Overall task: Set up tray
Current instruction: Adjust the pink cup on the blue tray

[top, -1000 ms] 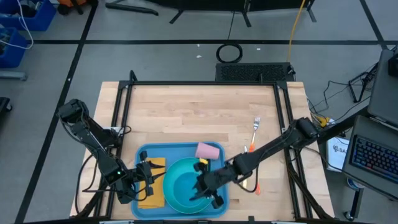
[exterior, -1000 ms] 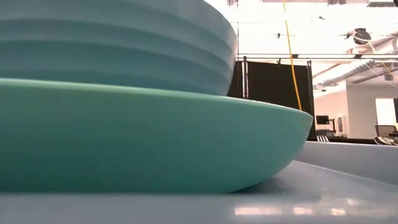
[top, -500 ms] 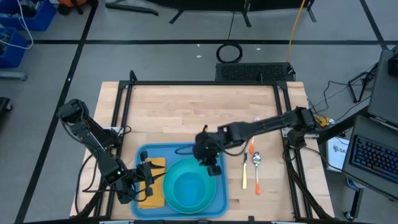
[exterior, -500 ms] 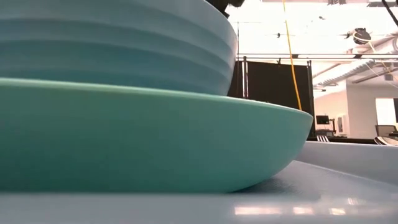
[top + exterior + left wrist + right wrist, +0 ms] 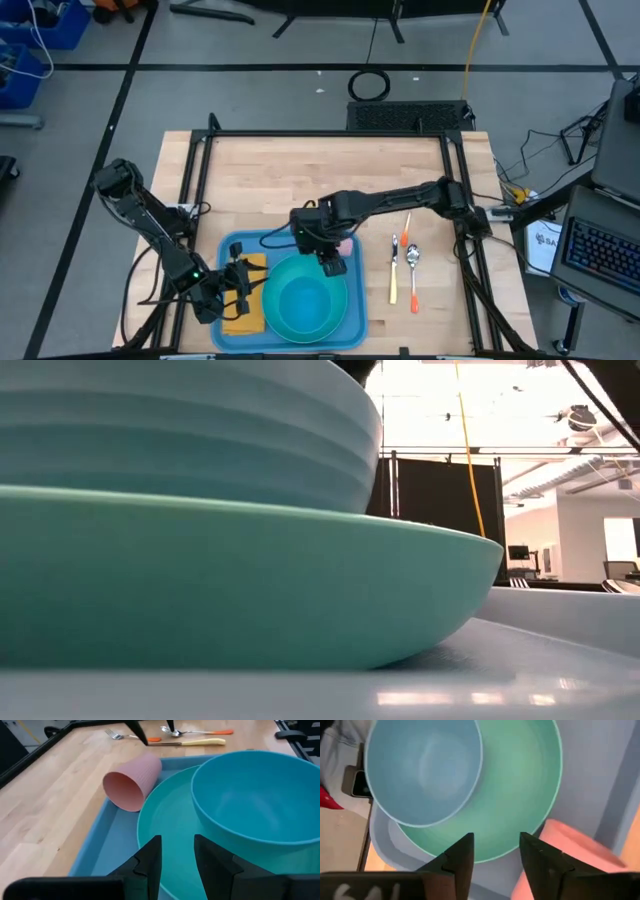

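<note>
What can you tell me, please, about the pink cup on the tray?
The pink cup looks like ribbed matte plastic, tapering toward its base. It lies tipped on its side across the far rim of the blue tray, open mouth showing, beside the turquoise plate. The right gripper hovers above it, open.

The high camera hangs above the counter (image 5: 300, 180) and looks straight down, taking in both arms and the floor around. The low camera sits on the tray (image 5: 560, 615) itself, pressed close to the plate (image 5: 240, 585) and bowl (image 5: 180, 430), facing level into the room behind. Each wrist camera looks past its own fingers from close range. All four views share the plate and bowl on the tray.
</note>
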`<act>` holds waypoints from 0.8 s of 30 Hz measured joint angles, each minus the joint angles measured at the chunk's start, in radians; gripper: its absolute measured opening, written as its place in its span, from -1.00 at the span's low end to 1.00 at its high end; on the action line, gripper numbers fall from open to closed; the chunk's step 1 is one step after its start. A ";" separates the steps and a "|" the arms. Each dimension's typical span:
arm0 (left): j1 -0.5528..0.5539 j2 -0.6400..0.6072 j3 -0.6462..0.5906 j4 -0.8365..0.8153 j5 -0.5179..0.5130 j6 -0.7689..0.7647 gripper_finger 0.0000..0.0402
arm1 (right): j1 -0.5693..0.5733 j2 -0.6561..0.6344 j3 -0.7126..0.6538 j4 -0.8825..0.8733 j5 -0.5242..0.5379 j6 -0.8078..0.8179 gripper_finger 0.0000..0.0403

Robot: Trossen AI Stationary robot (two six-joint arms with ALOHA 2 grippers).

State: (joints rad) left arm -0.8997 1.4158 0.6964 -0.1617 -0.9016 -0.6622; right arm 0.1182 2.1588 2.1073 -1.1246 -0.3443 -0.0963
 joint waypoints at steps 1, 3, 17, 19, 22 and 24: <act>0.003 0.000 0.000 0.002 0.006 0.002 -0.40 | -0.005 0.011 0.022 -0.011 0.000 -0.009 -0.21; 0.009 0.000 0.000 0.002 0.011 0.004 -0.40 | -0.013 0.025 0.052 -0.027 0.003 -0.032 -0.16; 0.046 0.000 0.000 -0.001 0.024 0.053 -0.40 | -0.028 0.053 0.071 -0.031 0.214 -0.200 -0.14; 0.055 0.000 0.000 -0.001 0.038 0.057 -0.40 | -0.028 0.053 0.071 -0.032 0.214 -0.201 -0.14; 0.072 0.000 0.000 -0.001 0.055 0.072 -0.40 | -0.040 0.053 0.071 -0.021 0.203 -0.182 -0.15; 0.082 0.000 0.000 0.000 0.065 0.076 -0.40 | -0.051 0.053 0.071 -0.033 0.186 -0.166 -0.15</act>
State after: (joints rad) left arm -0.8179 1.4158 0.6964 -0.1619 -0.8366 -0.5866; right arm 0.0672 2.2120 2.1780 -1.1578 -0.1579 -0.2624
